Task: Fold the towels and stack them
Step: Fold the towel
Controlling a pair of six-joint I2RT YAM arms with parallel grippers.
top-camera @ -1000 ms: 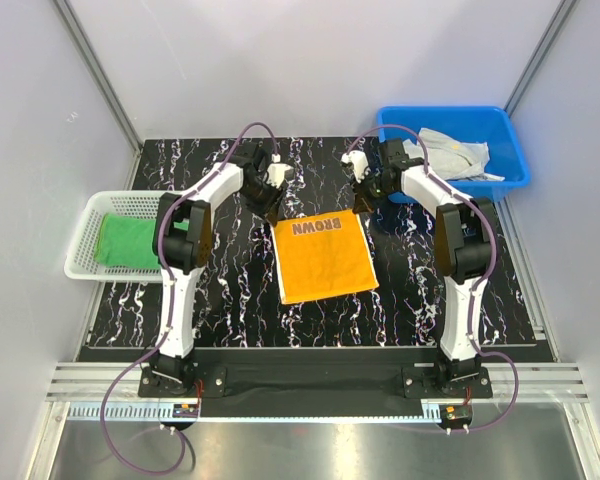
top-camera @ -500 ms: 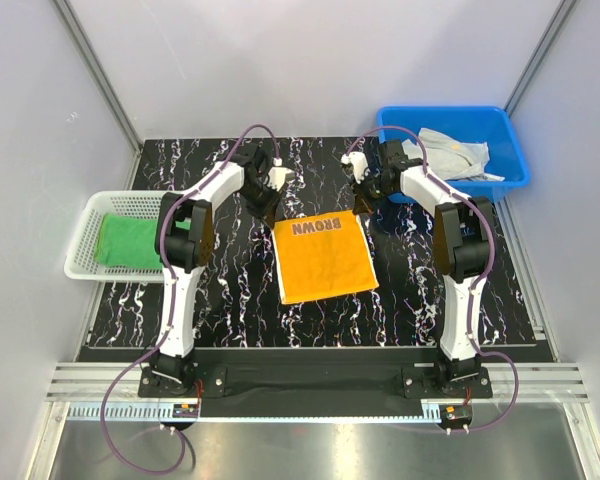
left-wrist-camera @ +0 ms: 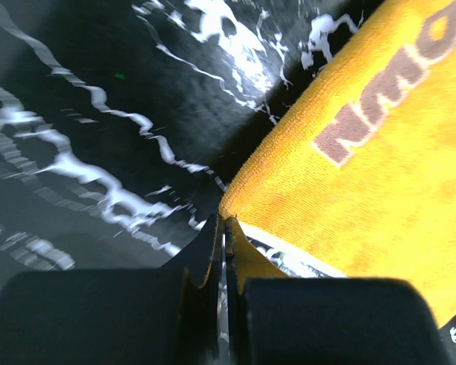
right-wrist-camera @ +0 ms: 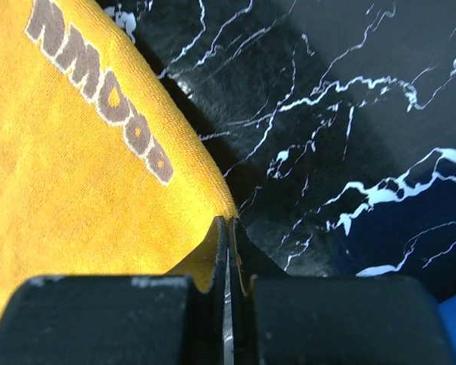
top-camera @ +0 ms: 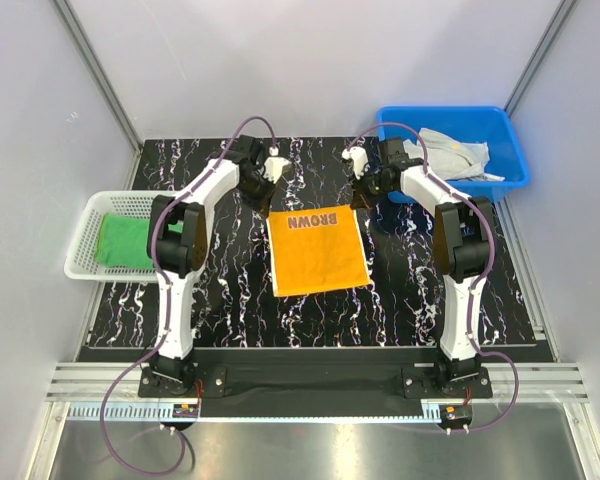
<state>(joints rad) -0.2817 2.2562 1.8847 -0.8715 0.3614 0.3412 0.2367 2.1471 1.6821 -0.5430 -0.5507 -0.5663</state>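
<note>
White arms (top-camera: 177,300) with black joints. The left tool (left-wrist-camera: 223,236) and right tool (right-wrist-camera: 229,228) are black; purple cables (top-camera: 102,420) trail.

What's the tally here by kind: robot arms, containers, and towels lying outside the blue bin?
Robot arms: 2 (left arm, right arm)
Containers: 2 (white basket, blue bin)
Towels outside the blue bin: 2 (orange-yellow towel, green towel)
Total: 6

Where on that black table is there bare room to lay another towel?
Bare table lies on either side of the orange towel and in front of the blue bin. Crowded: the towel's far edge, where the left gripper and right gripper pinch its corners.
</note>
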